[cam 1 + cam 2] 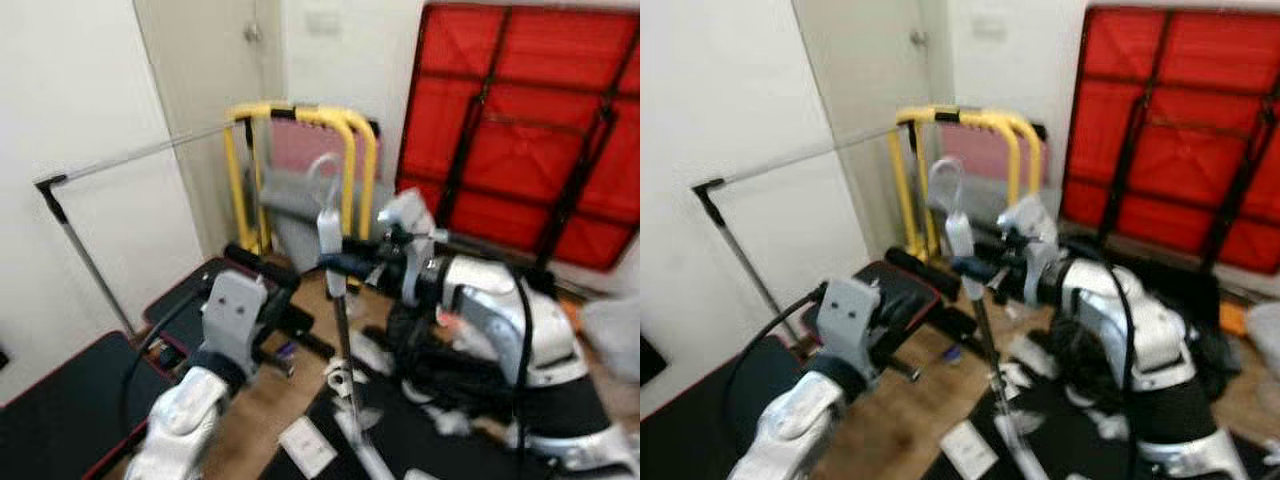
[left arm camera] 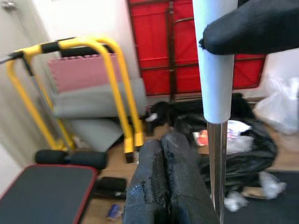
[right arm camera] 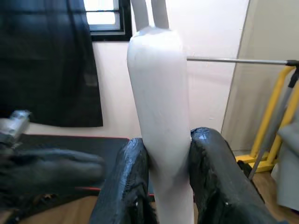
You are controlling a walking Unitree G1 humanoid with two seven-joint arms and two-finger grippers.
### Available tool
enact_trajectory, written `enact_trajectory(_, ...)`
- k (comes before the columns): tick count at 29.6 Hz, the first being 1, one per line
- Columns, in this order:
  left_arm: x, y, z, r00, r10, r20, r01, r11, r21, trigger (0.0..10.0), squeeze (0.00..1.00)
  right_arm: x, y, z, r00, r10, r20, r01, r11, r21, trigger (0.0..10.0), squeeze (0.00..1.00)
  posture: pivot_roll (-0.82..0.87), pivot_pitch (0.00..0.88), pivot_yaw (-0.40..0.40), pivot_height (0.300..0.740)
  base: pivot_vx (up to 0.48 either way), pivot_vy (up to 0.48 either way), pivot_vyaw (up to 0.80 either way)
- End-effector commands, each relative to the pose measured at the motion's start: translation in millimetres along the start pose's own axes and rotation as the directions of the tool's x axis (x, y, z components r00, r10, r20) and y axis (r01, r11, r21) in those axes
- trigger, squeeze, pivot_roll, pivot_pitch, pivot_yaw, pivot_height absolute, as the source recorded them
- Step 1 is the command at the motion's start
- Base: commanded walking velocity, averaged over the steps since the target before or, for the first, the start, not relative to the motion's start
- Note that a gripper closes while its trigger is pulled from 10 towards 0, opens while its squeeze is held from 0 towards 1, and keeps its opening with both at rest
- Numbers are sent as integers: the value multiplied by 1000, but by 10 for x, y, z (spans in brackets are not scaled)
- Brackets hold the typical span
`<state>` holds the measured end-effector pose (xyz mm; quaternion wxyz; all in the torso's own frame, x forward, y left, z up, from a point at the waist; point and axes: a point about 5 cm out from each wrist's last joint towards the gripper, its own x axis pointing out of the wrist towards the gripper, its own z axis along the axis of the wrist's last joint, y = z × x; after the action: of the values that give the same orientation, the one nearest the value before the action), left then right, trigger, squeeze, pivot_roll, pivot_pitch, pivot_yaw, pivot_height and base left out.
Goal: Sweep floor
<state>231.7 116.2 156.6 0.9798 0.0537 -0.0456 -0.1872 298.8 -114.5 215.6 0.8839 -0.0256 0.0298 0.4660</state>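
From the head views, the broom (image 1: 338, 300) was seen upright before the yellow rack (image 1: 300, 150), gripped by the right gripper (image 1: 345, 265). In the left wrist view, the left gripper (image 2: 163, 186) was pressed together beside the pole. In the right wrist view, the fingers (image 3: 126, 186) were clamped on the white handle.

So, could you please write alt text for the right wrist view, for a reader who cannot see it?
The right end effector clamps its two black fingers around the white grip of an upright broom handle. Behind are a pale wall, a dark window curtain and a yellow frame beside a door.
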Motion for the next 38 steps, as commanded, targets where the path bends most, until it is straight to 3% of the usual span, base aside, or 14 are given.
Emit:
enact_trajectory(1,-11,77,-60,997,62,-38,-62,998,-4,10000,0,13,43,153,996,28,89,-27,999,-17,10000,0,-127,0,-42,740,0,480,-800)
enact_trajectory(10,-6,101,-52,996,84,-28,-83,996,8,10000,0,13,25,177,993,3,115,-1,1000,-17,10000,0,-130,0,-40,740,0,320,-800)
enact_trajectory(30,1,132,-32,994,111,-22,-111,994,8,10000,0,4,22,157,992,-37,124,38,999,-1,10000,0,-129,0,-42,740,0,0,0)
enact_trajectory(38,15,134,-2,995,99,-9,-99,995,32,10000,0,35,27,210,984,-40,174,40,999,1,10000,0,-128,0,-40,740,0,0,0)
